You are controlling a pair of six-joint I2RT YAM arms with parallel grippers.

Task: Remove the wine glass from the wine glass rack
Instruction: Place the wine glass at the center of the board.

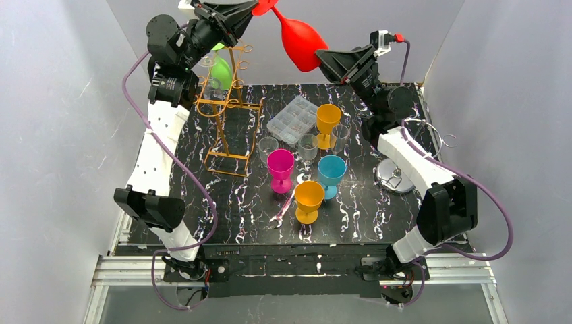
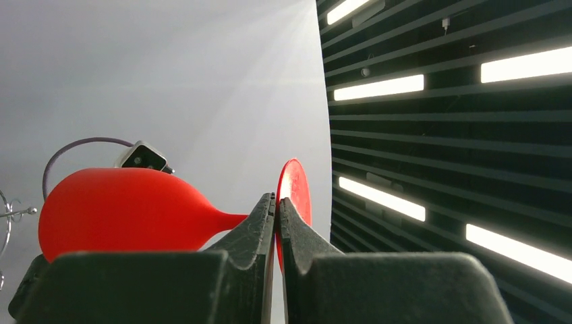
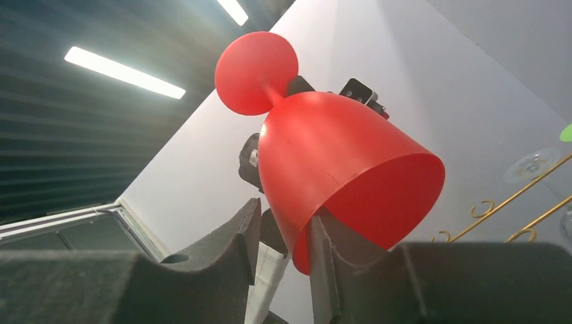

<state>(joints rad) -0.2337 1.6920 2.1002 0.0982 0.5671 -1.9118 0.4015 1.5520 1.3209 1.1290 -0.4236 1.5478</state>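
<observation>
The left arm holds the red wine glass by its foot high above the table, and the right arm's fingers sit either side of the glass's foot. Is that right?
Not quite. The right gripper straddles the bowl rim of the red wine glass, not its foot, as the right wrist view shows. The left gripper does hold the foot high above the table.
</observation>
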